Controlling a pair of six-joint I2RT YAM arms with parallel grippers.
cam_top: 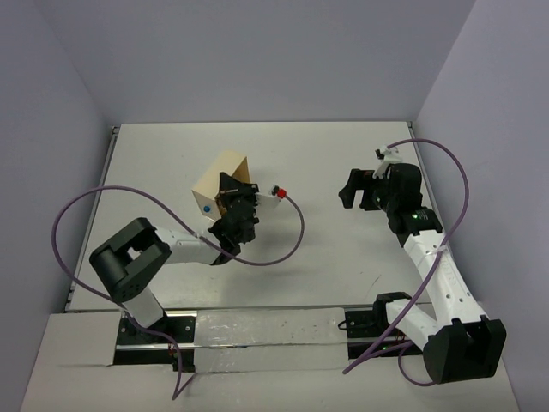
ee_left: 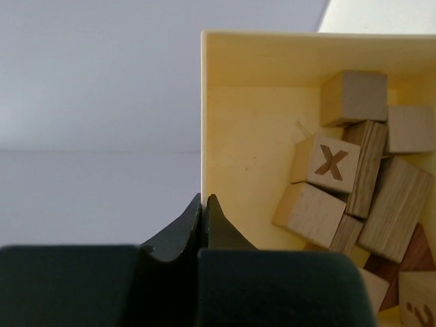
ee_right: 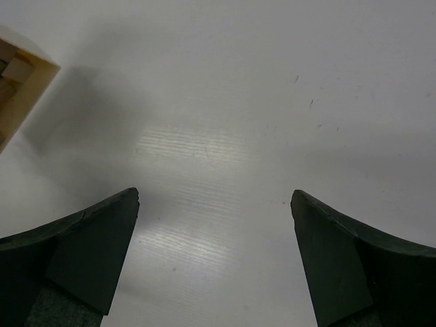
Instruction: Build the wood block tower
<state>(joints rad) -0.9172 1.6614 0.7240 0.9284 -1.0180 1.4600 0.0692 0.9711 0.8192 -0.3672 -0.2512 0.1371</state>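
Pale lilac walls close three sides of the white bench (cam_top: 326, 163), whose matt top lies open between the arms and toward the far edge. Left of centre, the left gripper (ee_left: 204, 201) is pinched narrow on the thin side wall of a pale square wooden box (ee_left: 238, 136). Inside it the wood blocks (ee_left: 354, 191), grainy cubes and bricks, one marked X, lie heaped just right of those fingertips. Toward the right edge, the right gripper (ee_right: 214, 197) hangs spread wide over bare surface, well apart from the box.
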